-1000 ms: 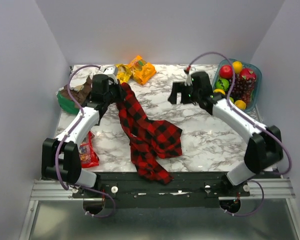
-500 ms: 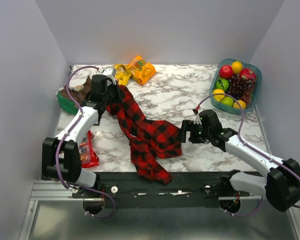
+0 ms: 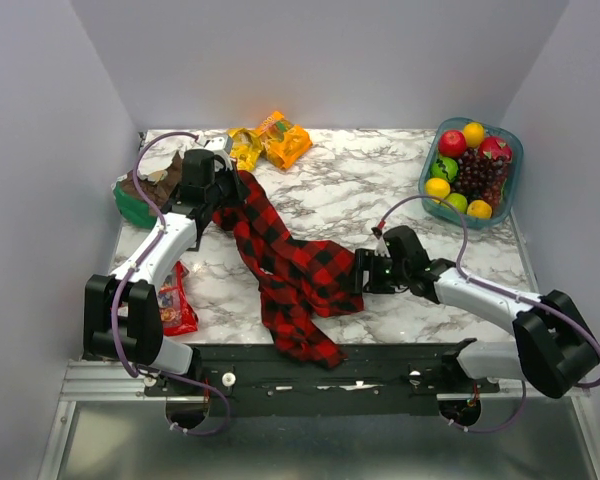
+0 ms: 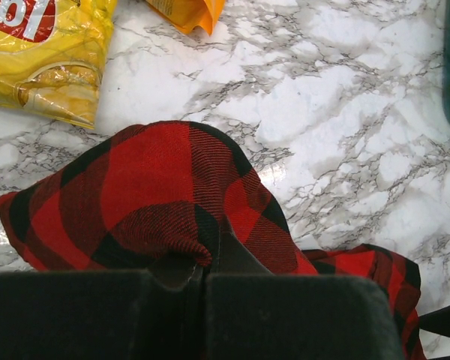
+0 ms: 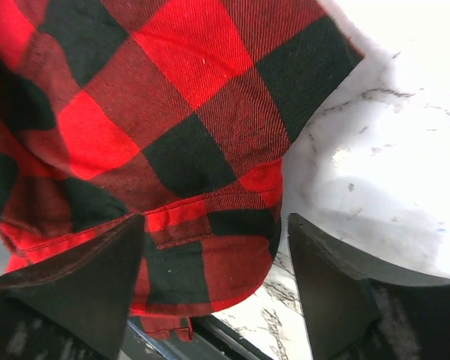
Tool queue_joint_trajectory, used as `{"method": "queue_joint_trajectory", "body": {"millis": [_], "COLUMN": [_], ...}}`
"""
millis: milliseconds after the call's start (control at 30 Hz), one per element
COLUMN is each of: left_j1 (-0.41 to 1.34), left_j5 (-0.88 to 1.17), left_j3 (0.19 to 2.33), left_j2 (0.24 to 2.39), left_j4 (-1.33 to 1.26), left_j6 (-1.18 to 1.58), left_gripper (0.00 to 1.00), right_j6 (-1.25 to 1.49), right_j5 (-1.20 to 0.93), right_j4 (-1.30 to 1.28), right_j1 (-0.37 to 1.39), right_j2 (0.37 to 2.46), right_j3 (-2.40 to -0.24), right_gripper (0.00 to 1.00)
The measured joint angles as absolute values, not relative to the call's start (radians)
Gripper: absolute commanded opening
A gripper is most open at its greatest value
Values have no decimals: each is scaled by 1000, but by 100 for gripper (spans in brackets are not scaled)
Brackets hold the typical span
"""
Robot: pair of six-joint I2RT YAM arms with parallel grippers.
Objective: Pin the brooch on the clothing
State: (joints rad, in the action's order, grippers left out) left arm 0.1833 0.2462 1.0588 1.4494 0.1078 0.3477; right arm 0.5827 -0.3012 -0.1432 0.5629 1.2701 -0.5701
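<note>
The table point(image 3: 380, 200) is carrying the shirt point(image 3: 300, 275), which is lying bunched in a long strip from back left toward the near edge. Your left gripper point(image 4: 205, 276) is pinching its far end, fingers together on the cloth. Your right gripper point(image 5: 214, 225) is straddling the near-right hem point(image 5: 202, 210), fingers apart. Be taking a shallow bite of that hem alone, then drawing the shirt flat. The brooch is not showing in any view.

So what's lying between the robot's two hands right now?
The plaid shirt: the left hand pinches one end, and it trails down to the open right hand. The top view shows it.
</note>
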Motion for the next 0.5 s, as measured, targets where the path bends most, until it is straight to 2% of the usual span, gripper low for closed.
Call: {"method": "queue_joint_trajectory", "body": {"millis": [100, 133, 200, 233, 333, 500], "left_j1": [183, 183, 183, 183, 183, 182], "left_j5": [246, 246, 245, 245, 240, 239], "left_j3": [1059, 1059, 1059, 1059, 1059, 1059], "left_j2": [1449, 1449, 1449, 1449, 1445, 1399], "left_j4": [108, 108, 108, 108, 109, 110], "left_j6": [347, 346, 344, 343, 338, 337], "left_gripper": [0, 0, 0, 0, 0, 0], "right_j6": [586, 587, 586, 589, 586, 572], "right_j5": [-302, -303, -306, -309, -308, -283], "right_j4": [-120, -109, -87, -81, -68, -117], "right_j1": [567, 569, 569, 570, 570, 570], "right_j2": [1298, 1308, 1324, 1330, 1327, 1239], "right_j3": [-564, -564, -561, -561, -562, -589], "right_gripper": [65, 52, 40, 22, 1, 1]}}
